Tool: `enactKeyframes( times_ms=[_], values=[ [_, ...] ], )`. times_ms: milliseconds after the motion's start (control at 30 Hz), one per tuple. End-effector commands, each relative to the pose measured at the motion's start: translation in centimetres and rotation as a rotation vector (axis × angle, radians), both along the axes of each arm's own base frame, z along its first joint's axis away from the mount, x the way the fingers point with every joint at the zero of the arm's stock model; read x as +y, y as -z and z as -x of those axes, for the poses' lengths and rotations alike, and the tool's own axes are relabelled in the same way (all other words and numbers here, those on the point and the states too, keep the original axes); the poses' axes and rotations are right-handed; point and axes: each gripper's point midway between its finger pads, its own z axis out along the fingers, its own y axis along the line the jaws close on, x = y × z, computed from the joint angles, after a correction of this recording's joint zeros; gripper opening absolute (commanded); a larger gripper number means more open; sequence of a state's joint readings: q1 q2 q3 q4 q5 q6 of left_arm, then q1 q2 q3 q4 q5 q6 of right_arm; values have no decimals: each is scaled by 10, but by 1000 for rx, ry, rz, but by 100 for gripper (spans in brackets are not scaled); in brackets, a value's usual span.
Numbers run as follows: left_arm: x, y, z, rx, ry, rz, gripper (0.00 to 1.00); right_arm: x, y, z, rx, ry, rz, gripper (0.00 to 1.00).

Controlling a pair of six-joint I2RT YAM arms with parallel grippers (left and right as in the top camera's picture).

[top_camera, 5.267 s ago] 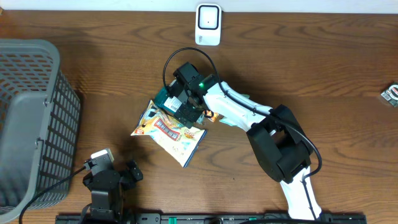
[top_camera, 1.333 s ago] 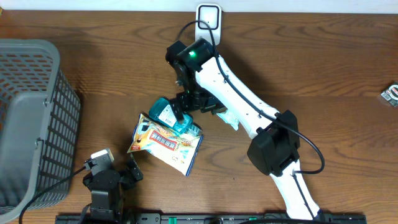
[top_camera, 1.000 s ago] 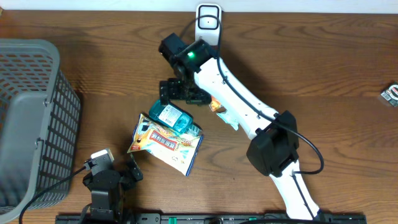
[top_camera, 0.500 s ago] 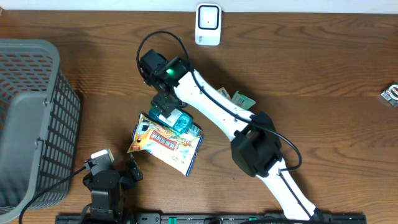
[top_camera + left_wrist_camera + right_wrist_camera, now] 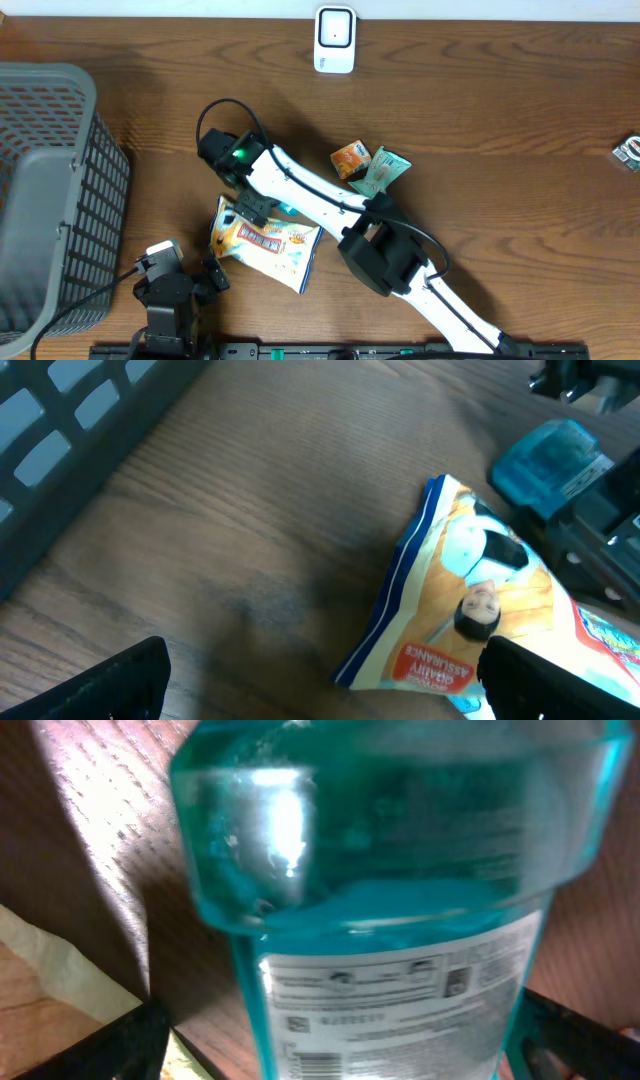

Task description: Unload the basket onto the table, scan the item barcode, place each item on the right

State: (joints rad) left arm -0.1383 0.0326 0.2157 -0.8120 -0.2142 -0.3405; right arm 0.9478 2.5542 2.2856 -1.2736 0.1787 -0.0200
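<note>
The right end effector [image 5: 254,206] hangs released over the teal bottle [image 5: 400,870], with a finger spread wide on either side of it. The bottle lies on the desk [image 5: 500,120] at the far edge of the snack bag [image 5: 265,245], left of centre and well apart from the scanner [image 5: 334,40] at the far side. The left end effector [image 5: 330,680] is released and empty, near the bag.

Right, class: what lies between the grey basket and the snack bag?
Nothing but bare wooden table. The overhead view shows that stretch from the grey basket to the snack bag with nothing on it, and the left wrist view agrees.
</note>
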Motion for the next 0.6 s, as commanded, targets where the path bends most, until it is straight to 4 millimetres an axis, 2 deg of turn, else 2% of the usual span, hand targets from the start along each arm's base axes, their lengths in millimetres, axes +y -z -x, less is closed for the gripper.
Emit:
enactKeyframes(
  times_ms=[0, 100, 167, 233, 367, 467, 567],
  values=[
    [3, 12, 11, 71, 7, -30, 98, -3, 21, 2, -1, -19, 45, 92],
    [3, 12, 11, 71, 7, -30, 98, -15, 38, -5, -37, 18, 93, 70],
    [3, 12, 11, 71, 7, -30, 98, -27, 49, -7, -55, 38, 143, 48],
    [3, 12, 11, 71, 7, -30, 98, -36, 59, 1, -6, 42, 170, 31],
    [3, 12, 11, 71, 7, -30, 98, -29, 47, 10, 57, 49, 123, 24],
    [3, 12, 11, 71, 7, -30, 98, -22, 31, 6, 62, 102, 70, 25],
    [3, 12, 11, 71, 7, -30, 98, -19, 19, -4, 74, 252, 1, 29]
  ],
)
